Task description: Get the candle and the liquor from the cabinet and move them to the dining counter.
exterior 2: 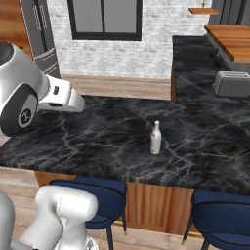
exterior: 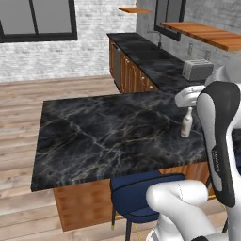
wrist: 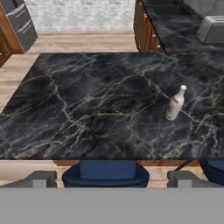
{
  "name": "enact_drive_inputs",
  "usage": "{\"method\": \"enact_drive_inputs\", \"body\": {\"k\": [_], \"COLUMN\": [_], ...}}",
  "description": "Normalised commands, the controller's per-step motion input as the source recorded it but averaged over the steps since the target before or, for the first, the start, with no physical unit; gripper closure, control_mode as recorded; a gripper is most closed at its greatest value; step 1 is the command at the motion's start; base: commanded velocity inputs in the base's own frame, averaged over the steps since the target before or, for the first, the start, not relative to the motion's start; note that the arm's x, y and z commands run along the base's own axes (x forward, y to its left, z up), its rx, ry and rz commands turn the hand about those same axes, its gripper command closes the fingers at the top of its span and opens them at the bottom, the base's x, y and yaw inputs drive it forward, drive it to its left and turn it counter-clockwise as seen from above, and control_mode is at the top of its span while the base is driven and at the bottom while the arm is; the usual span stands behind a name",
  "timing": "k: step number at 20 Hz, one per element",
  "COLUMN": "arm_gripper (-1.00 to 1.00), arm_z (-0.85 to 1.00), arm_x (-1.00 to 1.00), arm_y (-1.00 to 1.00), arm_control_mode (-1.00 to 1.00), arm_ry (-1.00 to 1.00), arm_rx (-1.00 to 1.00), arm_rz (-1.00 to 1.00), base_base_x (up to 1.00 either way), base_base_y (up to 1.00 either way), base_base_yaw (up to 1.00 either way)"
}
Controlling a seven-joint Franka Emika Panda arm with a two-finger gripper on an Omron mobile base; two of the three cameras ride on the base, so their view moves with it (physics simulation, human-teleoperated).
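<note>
Liquor (exterior 2: 156,138), pale slender-necked bottle, stands upright on dining counter (exterior 2: 97,132); end effector (wrist: 112,179) released.

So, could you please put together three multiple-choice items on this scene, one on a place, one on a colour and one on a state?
1. Where is the liquor?
A. on the dining counter
B. on the wooden shelf
C. on the floor

2. What colour are the stool seats?
A. red
B. blue
C. green

3. How does the liquor stand?
A. lying on its side
B. held in the gripper
C. upright and free

Answers: 1 A, since the bottle rests on the black marble slab; 2 B, since the seats under the slab's edge are dark blue; 3 C, since its neck points up and the fingertips are well apart from it.
</note>
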Motion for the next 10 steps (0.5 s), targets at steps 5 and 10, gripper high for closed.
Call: {"method": "enact_drive_inputs", "body": {"k": [5, 10], "arm_gripper": [-1.0, -1.0], "arm_z": [0.01, 0.0], "arm_x": [-0.45, -0.23], "arm_y": [0.04, 0.04], "arm_control_mode": [-1.0, -1.0], "arm_ry": [0.06, 0.05], "arm_rx": [-0.08, -0.04], "arm_rz": [0.0, 0.0], "base_base_x": [0.0, 0.0], "base_base_y": [0.0, 0.0], "base_base_yaw": [0.0, 0.0]}}
